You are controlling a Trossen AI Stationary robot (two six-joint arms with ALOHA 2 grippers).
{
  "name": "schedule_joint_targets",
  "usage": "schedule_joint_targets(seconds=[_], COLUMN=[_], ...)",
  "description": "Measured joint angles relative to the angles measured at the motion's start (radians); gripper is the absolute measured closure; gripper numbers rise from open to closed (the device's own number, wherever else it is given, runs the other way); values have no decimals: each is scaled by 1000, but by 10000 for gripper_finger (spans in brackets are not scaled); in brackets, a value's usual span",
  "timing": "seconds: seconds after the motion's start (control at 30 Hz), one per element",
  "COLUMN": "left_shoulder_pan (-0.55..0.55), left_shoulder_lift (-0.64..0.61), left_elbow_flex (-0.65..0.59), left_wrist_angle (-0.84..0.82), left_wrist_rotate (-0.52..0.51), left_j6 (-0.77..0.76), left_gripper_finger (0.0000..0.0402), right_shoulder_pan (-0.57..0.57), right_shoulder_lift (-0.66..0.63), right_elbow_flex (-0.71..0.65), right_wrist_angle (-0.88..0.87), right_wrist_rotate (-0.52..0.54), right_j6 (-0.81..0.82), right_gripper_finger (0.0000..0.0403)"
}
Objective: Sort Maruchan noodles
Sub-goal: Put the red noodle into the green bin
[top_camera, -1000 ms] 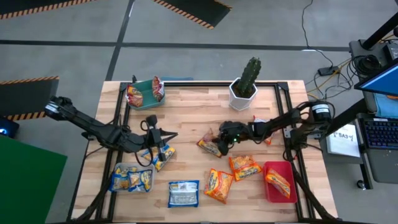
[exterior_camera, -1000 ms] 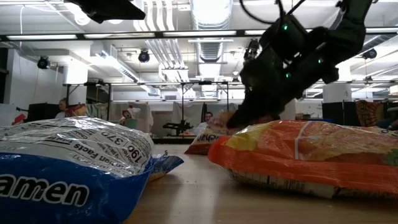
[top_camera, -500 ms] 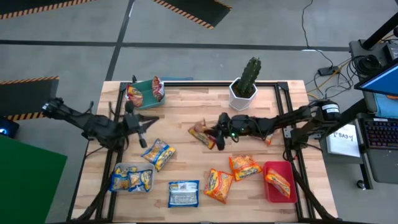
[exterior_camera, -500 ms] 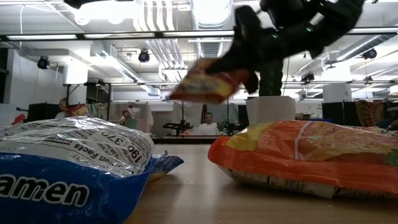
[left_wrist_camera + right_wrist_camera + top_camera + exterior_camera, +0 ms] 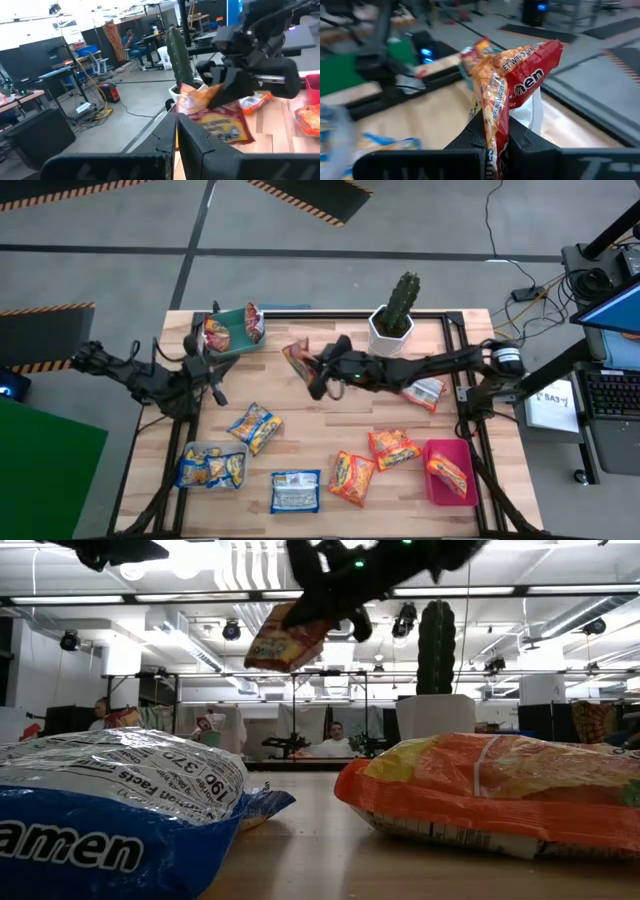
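My right gripper (image 5: pixel 318 370) is shut on a red Maruchan packet (image 5: pixel 297 357), held high over the table's far middle, right of the green tray (image 5: pixel 232 330). The low view shows that packet (image 5: pixel 285 638) in the air, and it also shows in the right wrist view (image 5: pixel 512 85). The green tray holds red packets. My left gripper (image 5: pixel 205 366) is shut on nothing, near the table's left edge by the green tray; its fingers (image 5: pixel 176 135) meet. Loose packets lie flat: blue-yellow (image 5: pixel 254 426), blue (image 5: pixel 296 491), two orange ones (image 5: pixel 351 477) (image 5: pixel 392 448), and red-silver (image 5: pixel 425 392). My right gripper pinches the red packet between its two fingers at its lower edge (image 5: pixel 496 131), with the packet standing edge-on between them. The fingers come about level from the table's right. The packet juts out past the fingertips, tilted and lifted clear of the table.
A cactus (image 5: pixel 403 302) in a white pot stands at the far edge, just beyond my right arm. A clear tray (image 5: pixel 210 467) with blue packets sits near left. A red tray (image 5: pixel 448 472) with an orange packet sits near right. Bare wood lies at the table's middle.
My right gripper has risen and gone toward the table's far left, carrying the red packet off the tabletop toward the green tray, and has levelled out. My left gripper has drawn back toward the left far side, away from the blue-yellow packet, which stays on the table.
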Motion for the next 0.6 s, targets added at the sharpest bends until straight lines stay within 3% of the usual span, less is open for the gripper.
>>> schedule_joint_targets(seconds=[0.17, 0.6], left_shoulder_pan=[0, 0], left_shoulder_lift=[-30, -107], left_elbow_flex=[-27, -33], left_wrist_angle=[-1, 0], left_wrist_rotate=[-16, -52], left_j6=[44, 43], left_gripper_finger=[402, 402], right_shoulder_pan=[-11, -122], right_shoulder_lift=[111, 452], right_elbow_flex=[187, 580], right_wrist_angle=[-141, -162], right_wrist_rotate=[70, 76], right_j6=[-24, -64], right_gripper_finger=[391, 390])
